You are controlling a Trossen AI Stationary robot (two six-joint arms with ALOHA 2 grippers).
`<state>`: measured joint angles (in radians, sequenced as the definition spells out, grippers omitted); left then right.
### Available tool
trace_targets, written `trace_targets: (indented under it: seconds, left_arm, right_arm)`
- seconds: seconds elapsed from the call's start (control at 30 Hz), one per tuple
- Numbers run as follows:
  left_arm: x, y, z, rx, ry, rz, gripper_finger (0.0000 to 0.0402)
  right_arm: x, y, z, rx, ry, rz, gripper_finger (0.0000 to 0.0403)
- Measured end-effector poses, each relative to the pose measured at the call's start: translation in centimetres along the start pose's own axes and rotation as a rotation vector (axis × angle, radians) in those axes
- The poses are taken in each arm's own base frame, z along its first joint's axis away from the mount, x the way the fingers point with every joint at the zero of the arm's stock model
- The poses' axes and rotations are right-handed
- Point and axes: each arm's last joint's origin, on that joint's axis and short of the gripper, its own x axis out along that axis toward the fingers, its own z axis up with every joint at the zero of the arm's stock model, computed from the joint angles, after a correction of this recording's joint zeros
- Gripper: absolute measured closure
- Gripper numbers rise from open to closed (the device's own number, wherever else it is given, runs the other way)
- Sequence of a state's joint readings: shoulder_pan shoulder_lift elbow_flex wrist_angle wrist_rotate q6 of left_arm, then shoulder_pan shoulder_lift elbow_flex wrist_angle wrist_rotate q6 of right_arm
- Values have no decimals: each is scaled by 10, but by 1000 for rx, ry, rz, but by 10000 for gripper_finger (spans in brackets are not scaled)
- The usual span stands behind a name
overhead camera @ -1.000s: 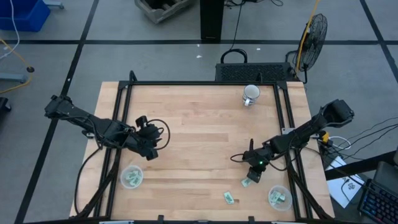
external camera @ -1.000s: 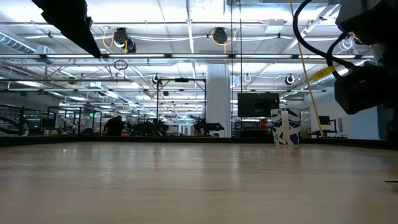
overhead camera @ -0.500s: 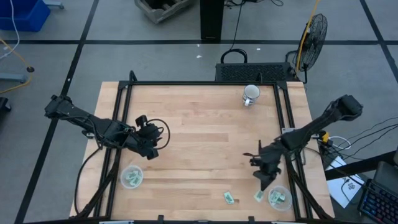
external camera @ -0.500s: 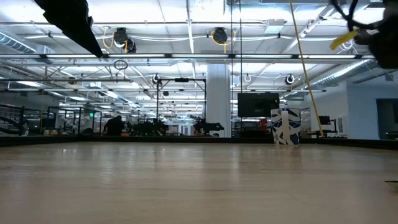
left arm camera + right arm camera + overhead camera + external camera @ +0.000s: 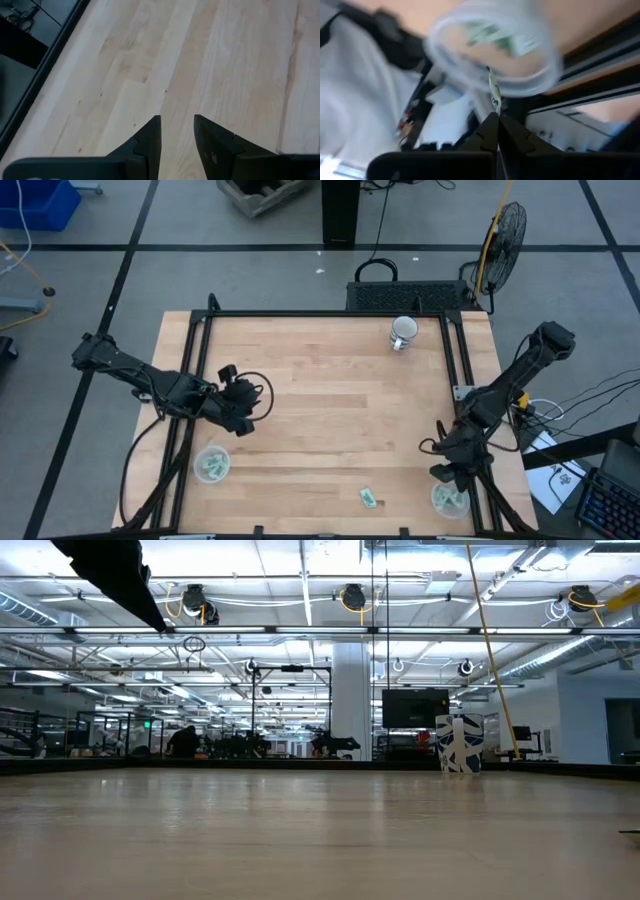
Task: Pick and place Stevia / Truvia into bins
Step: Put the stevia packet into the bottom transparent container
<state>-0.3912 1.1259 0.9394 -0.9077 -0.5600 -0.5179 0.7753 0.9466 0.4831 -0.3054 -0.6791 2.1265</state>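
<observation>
- My right claw [image 5: 495, 120] is pinching one Truvia sachet [image 5: 493, 92] by its lower end, fingers shut on it, so the packet is standing edge-on with its long axis running straight out from my fingertips.
- I am hanging at the near right corner of the table [image 5: 320, 395], and the right bin [image 5: 449, 499] is sitting just beyond and below my fingertips; the sachet's free end is pointing at its rim, not yet clearly over the opening.
- That bin is already holding a few green-and-white packets.
- One loose sachet [image 5: 368, 498] is lying flat on the table near the front edge, between the two bins but closer to my right arm, so I am judging it mine next.
- My left claw [image 5: 177, 131] is waiting over bare wood on the left side, fingers slightly parted and holding nothing, just beyond the left bin [image 5: 211, 464].
</observation>
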Motion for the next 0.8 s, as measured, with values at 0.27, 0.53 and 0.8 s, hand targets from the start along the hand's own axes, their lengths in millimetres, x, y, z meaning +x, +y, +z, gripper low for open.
trace_targets:
  seconds: [0.27, 0.53, 0.8]
  left_arm:
    - [0, 0, 0, -15, -4, 7, 279]
    - [0, 0, 0, -37, -4, 7, 279]
    - [0, 0, 0, -34, -4, 7, 279]
  right_arm:
    - [1, -5, 5, -12, -118, -4, 401]
    - [1, -5, 4, -52, -113, -8, 367]
    - [1, -1, 2, -148, -93, 26, 331]
